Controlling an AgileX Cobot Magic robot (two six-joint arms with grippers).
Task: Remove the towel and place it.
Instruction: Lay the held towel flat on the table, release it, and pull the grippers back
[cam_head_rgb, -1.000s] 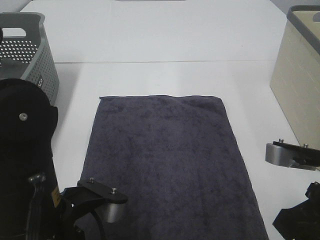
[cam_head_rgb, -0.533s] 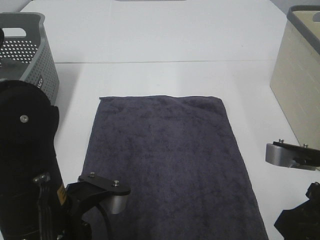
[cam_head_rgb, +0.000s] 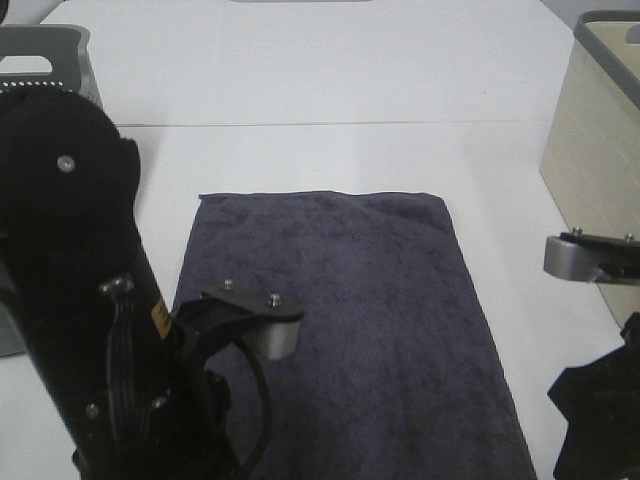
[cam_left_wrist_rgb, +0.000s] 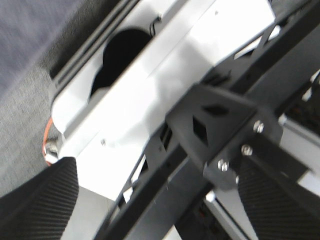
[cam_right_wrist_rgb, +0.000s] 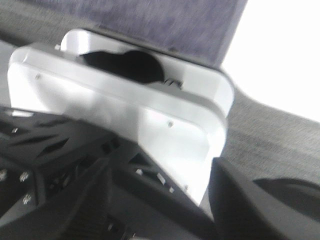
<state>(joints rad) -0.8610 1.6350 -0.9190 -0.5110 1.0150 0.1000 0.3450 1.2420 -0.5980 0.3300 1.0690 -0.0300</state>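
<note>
A dark grey-purple towel (cam_head_rgb: 340, 300) lies flat on the white table (cam_head_rgb: 330, 80). My left arm (cam_head_rgb: 80, 300) stands tall over the towel's near left corner and hides it. My right arm (cam_head_rgb: 600, 400) is low at the near right, beside the towel's edge. In the left wrist view my left gripper (cam_left_wrist_rgb: 160, 210) shows two black fingers (cam_left_wrist_rgb: 40, 200) wide apart with nothing between them. A strip of towel (cam_left_wrist_rgb: 30, 30) shows beyond. My right gripper (cam_right_wrist_rgb: 165, 210) also shows spread fingers (cam_right_wrist_rgb: 75, 210) and is empty. The towel's edge (cam_right_wrist_rgb: 150, 15) lies ahead of it.
A grey perforated basket (cam_head_rgb: 50, 55) stands at the far left, mostly hidden by my left arm. A beige bin (cam_head_rgb: 600, 150) stands at the right edge. Both wrist views show the white and black housing (cam_left_wrist_rgb: 150, 100) of the grippers themselves.
My left arm has risen and swung forward and to the right over the towel's near left corner, now covering most of the grey basket. My right arm has lifted slightly.
</note>
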